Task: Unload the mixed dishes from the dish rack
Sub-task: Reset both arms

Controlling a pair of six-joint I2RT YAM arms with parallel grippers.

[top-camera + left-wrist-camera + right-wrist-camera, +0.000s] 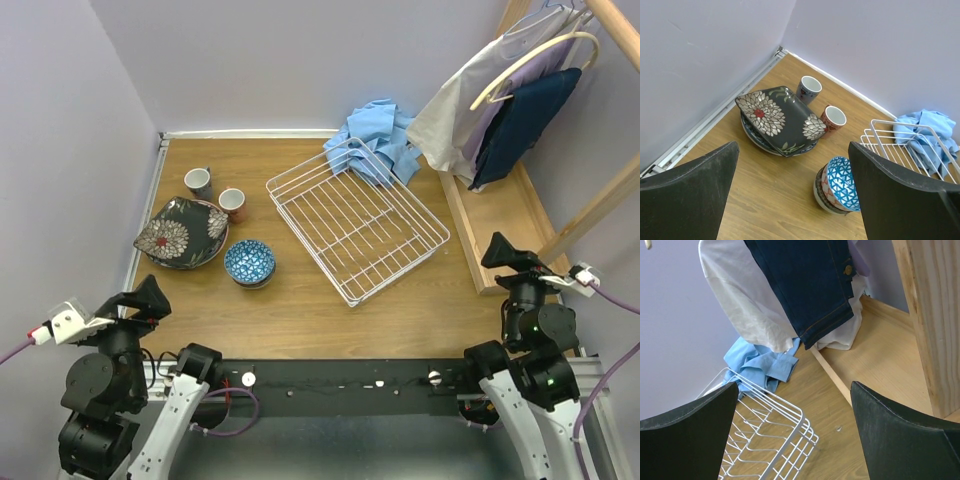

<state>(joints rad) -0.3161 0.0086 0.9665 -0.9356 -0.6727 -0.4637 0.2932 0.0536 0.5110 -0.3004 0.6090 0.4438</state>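
Arms folded near their bases, left gripper point(148, 298), right gripper point(506, 251) — jaws spread wide, empty

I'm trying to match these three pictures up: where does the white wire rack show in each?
Top view: dish rack sits in the middle, empty.
Left wrist view: dish rack corner at the right edge.
Right wrist view: dish rack at lower left.
Shared landmark: the crumpled blue cloth at the rack's far corner.
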